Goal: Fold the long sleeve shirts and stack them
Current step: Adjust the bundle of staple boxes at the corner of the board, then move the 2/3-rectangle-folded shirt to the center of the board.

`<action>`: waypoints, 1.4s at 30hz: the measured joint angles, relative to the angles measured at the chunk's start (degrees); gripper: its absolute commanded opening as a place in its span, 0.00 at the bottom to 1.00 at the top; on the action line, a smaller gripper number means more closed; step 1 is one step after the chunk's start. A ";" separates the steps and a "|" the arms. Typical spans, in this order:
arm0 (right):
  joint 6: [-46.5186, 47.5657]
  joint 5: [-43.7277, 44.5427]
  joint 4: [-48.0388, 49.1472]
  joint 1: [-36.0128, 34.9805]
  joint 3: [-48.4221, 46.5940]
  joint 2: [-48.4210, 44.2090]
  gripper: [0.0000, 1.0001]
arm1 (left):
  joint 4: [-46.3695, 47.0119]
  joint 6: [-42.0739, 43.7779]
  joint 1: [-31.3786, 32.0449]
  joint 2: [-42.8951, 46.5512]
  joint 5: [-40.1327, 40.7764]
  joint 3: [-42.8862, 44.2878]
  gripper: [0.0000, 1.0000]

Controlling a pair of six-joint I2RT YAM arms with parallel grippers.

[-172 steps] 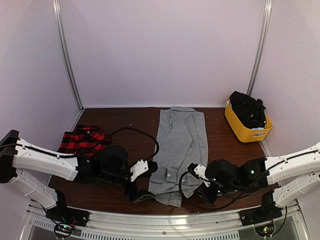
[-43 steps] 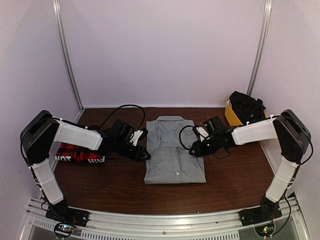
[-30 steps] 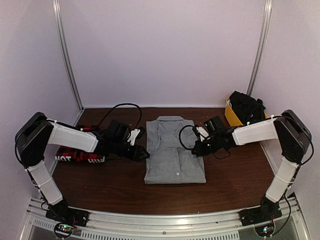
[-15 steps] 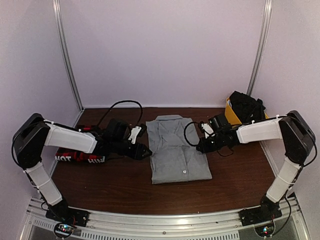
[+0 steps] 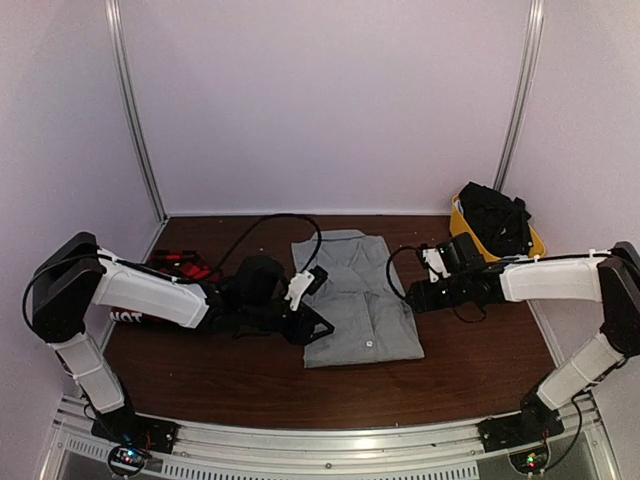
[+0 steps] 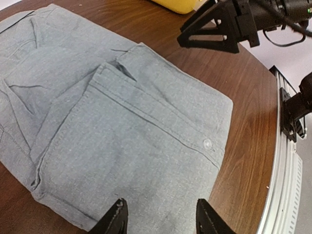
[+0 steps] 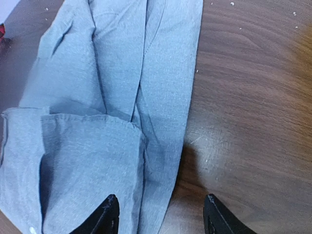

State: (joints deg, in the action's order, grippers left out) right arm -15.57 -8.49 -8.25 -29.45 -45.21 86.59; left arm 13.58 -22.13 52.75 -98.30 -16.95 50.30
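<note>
Grey shirt (image 5: 355,310) folded between left gripper (image 5: 318,325) and right gripper (image 5: 412,296), both spread, empty; plaid shirt (image 5: 180,268) beyond left gripper, stacking pending.

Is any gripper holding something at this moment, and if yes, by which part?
Nothing is held. The left gripper and the right gripper are both open, each at an edge of the folded grey shirt.

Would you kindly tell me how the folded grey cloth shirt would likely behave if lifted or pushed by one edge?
The folded grey cloth shirt will probably droop and unfold, since its layers lie loose and softly creased. Pushed across the brown wooden table, it would likely bunch up rather than slide whole.
</note>
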 measured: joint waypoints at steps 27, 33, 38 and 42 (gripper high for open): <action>-1.40 -0.24 0.26 -0.28 10.47 -13.92 0.65 | -7.02 21.22 10.56 4.52 18.32 -5.51 0.81; -1.60 -0.28 0.42 -0.31 11.19 -13.92 0.65 | -8.61 23.98 11.19 1.27 21.11 -2.54 0.61; -1.99 -0.48 0.79 -0.31 11.98 -13.94 0.65 | -9.46 25.57 11.52 -2.21 22.53 0.70 0.47; -2.47 -0.59 0.85 -0.31 12.96 -14.82 0.64 | -9.94 26.18 12.33 -4.55 22.77 1.88 0.40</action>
State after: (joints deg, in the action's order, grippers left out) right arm -18.04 -9.08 -7.40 -29.76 -32.25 71.77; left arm 3.64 4.05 65.08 -102.85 5.82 52.18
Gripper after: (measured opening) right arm 0.645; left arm 0.445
